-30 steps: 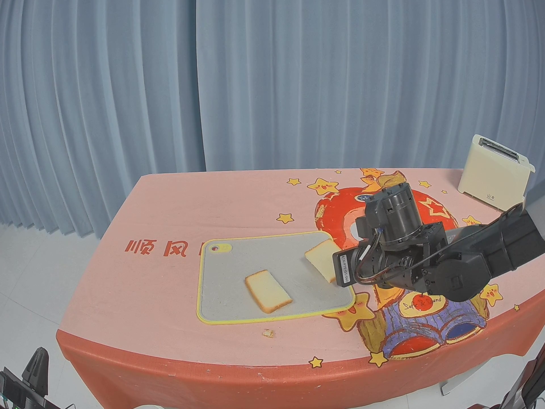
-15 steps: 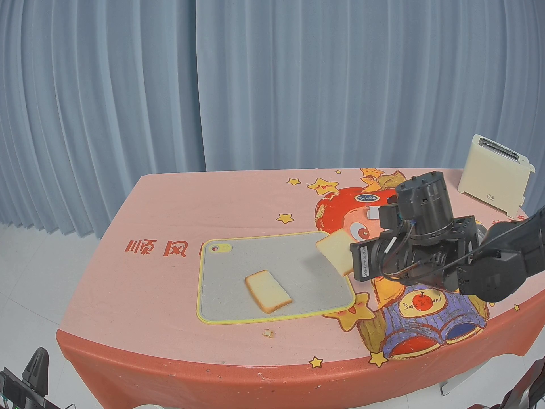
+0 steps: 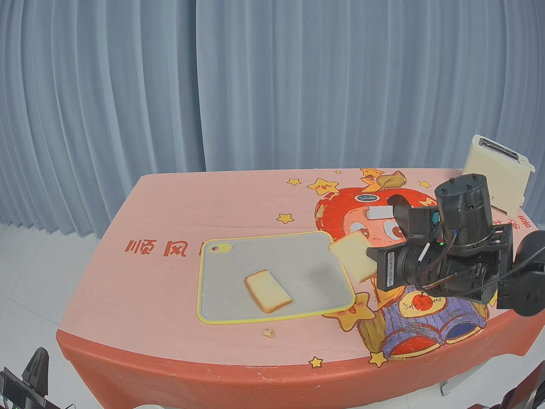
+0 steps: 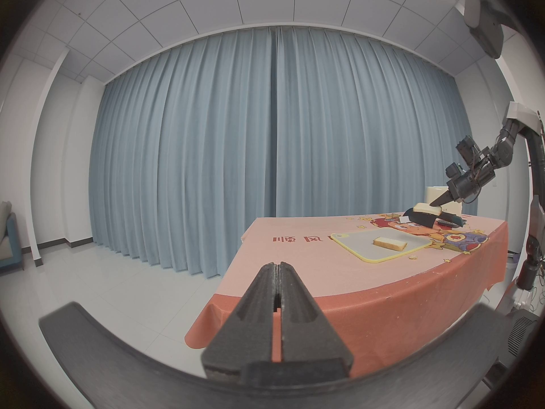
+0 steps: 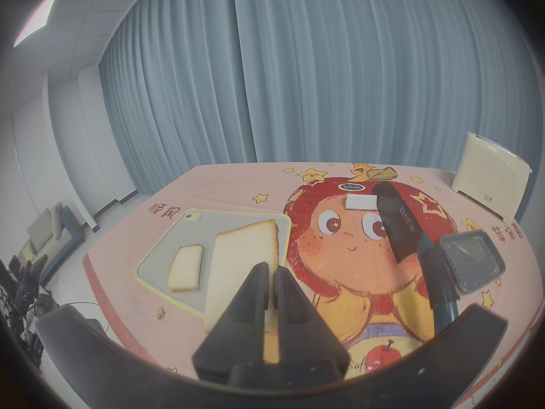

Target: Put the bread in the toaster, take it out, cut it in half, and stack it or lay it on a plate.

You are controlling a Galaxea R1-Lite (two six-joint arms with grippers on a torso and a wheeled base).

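The right gripper [image 5: 270,274] is pinching the bread slice [image 3: 353,255] and carrying it off the cutting board [image 3: 238,268]. I think it is heading for the plate.

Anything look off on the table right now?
One small crumb lies on the tablecloth just in front of the cutting board, off it. Otherwise nothing stands out: the small bread piece lies flat on the board, and the right gripper holds the slice by its edge.

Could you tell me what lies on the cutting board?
One small bread piece. The right gripper holds a larger slice aloft, which covers part of the board in its wrist view.
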